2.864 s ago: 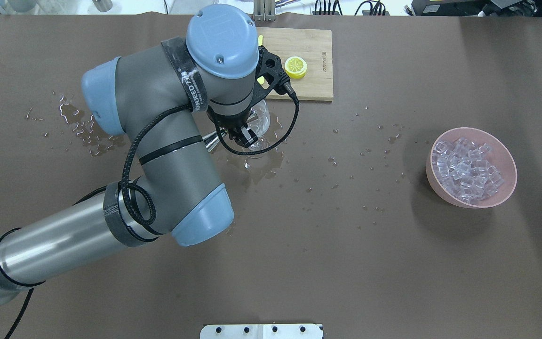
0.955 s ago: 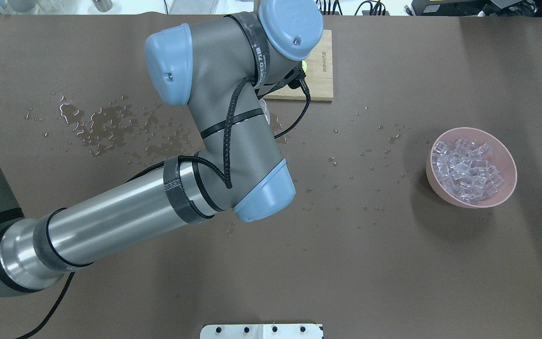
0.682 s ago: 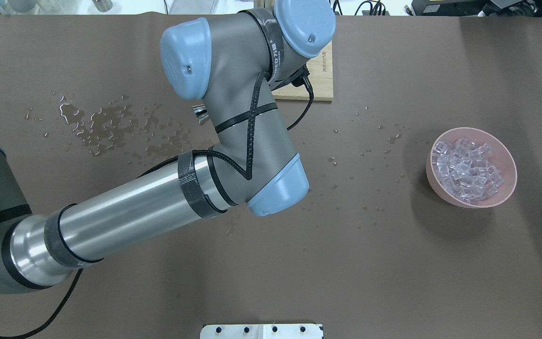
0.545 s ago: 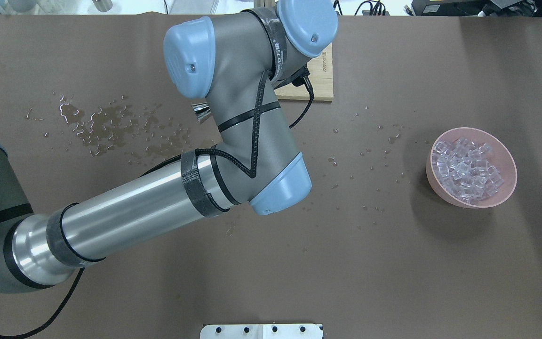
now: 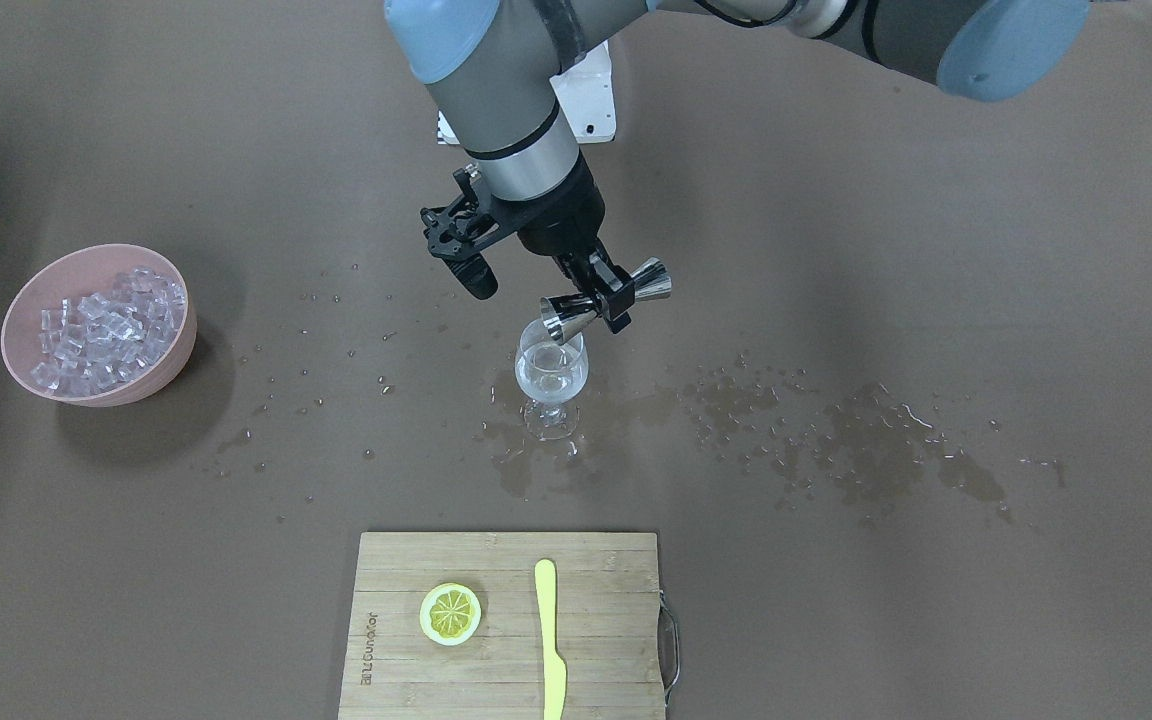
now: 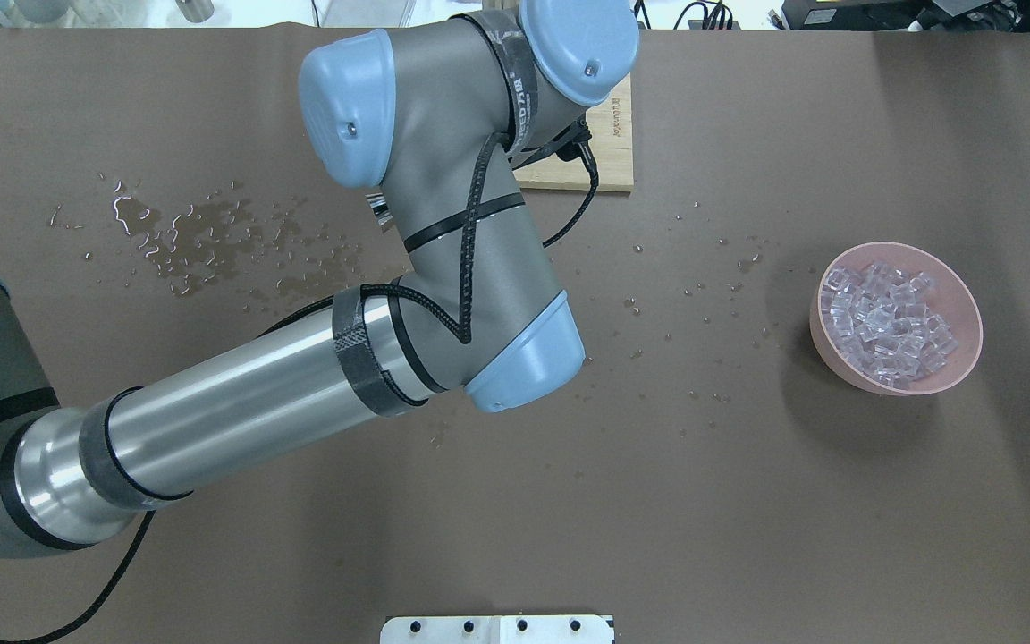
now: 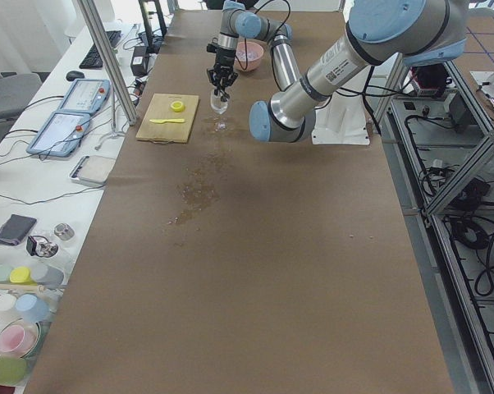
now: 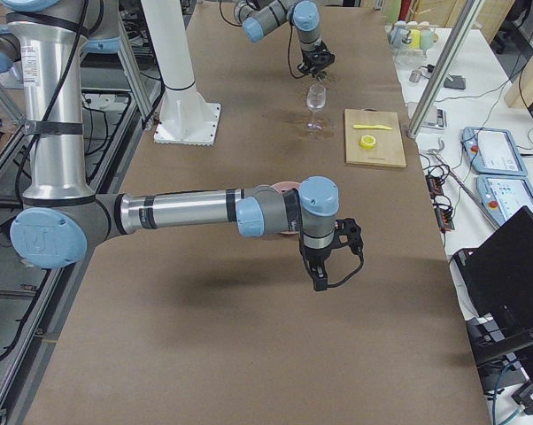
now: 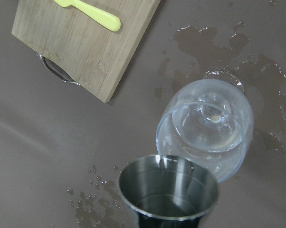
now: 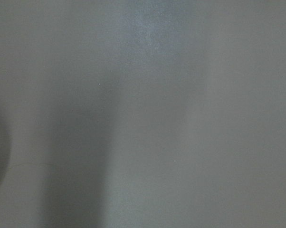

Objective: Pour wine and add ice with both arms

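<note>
A short line of dark brand lettering [image 5: 368,650] is burned along one edge of the cutting board [image 5: 506,620]. It seems to begin with "Joy"; the rest is too small to be read. White letters are printed on the black strap [image 6: 522,85] around the left arm [image 6: 443,233], but they are too blurred to be read.

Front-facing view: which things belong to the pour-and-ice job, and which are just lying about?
Job: left gripper holding the jigger, stemmed glass with wine, ice in the pink bowl.
Lying about: cutting board, lemon slice, yellow knife, spilled puddles.
</note>
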Robot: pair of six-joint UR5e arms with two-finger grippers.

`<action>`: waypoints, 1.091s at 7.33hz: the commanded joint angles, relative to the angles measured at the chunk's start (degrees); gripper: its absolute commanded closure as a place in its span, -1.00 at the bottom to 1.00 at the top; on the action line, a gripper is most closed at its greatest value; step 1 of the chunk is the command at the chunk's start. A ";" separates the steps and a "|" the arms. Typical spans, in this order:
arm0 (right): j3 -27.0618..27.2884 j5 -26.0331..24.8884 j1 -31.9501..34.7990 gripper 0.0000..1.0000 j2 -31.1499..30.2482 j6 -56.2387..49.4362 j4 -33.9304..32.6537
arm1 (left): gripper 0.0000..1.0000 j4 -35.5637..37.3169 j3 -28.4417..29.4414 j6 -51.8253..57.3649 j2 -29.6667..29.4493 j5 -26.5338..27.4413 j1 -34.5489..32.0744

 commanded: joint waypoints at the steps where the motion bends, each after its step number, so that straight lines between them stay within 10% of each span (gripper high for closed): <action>1: 0.00 0.17 0.00 -1.00 0.00 0.00 0.00 | 1.00 -6.34 -4.59 -0.52 4.89 -3.76 -2.84; 4: 0.09 0.17 0.00 -1.00 0.00 0.00 0.09 | 1.00 -18.71 -12.24 -7.06 16.30 -17.48 -11.02; 8: 0.00 0.17 0.00 -1.00 -0.09 0.00 0.00 | 1.00 -36.65 -17.69 -22.21 29.66 -19.27 -14.20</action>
